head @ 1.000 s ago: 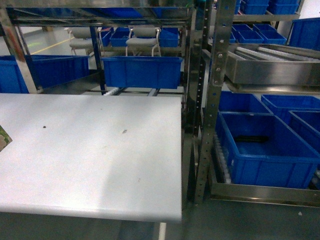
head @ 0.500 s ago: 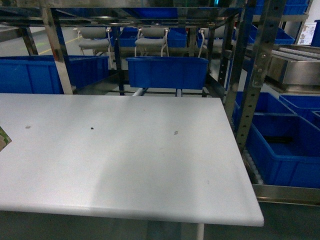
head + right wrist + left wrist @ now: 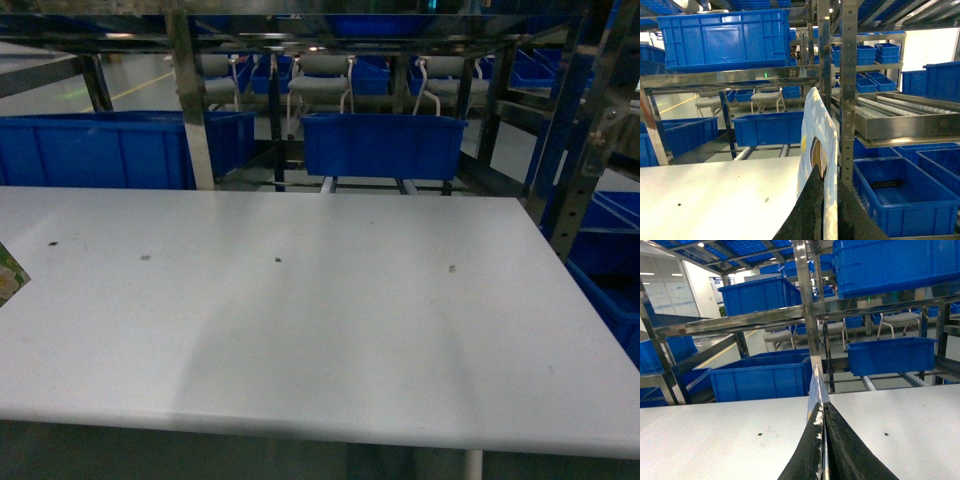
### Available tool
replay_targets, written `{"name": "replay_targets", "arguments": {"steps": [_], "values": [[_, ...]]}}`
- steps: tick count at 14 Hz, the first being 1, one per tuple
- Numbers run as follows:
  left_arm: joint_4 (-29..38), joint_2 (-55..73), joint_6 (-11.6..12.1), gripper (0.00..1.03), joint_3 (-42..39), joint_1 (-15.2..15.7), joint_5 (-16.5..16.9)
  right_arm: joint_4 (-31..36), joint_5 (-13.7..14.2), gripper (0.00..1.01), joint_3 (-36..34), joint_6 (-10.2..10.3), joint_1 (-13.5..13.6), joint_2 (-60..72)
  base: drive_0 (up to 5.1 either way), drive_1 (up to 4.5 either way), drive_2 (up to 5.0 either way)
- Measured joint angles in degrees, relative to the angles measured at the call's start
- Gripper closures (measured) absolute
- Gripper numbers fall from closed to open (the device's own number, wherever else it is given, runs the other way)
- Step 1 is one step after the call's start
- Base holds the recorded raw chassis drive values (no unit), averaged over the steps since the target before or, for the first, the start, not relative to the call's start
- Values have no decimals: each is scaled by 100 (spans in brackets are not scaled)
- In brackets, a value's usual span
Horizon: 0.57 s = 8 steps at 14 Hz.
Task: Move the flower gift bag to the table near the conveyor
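Note:
The flower gift bag (image 3: 816,385) is glossy and pale and is seen edge-on, with my left gripper (image 3: 823,405) shut on its thin rim. My right gripper (image 3: 822,172) is shut on another part of the bag (image 3: 810,115), beside its oval handle hole. Both hold it in the air above the white table (image 3: 320,320). Only a green printed corner of the bag (image 3: 8,275) shows at the left edge of the head view, and neither gripper appears there. The conveyor (image 3: 190,110), a steel rack with rollers, stands right behind the table.
Blue bins (image 3: 385,143) (image 3: 95,150) sit on the conveyor behind the table. A second steel rack (image 3: 850,90) with more blue bins (image 3: 900,200) stands off the table's right end. Grey chairs (image 3: 320,70) are beyond the rack. Small dark specks (image 3: 277,261) dot the tabletop.
The head view has shifted left along the table. The right-hand rack and its bins have mostly slid out of view, and the tabletop now fills the width. The bag corner stays at the left edge.

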Motion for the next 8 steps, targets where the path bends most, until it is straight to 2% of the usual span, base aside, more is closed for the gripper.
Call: {"name": "replay_targets", "arguments": {"steps": [8], "values": [[-2, 0, 0, 101, 0, 0, 0, -4, -2, 99, 0, 0, 0, 2, -487, 254, 254]]}}
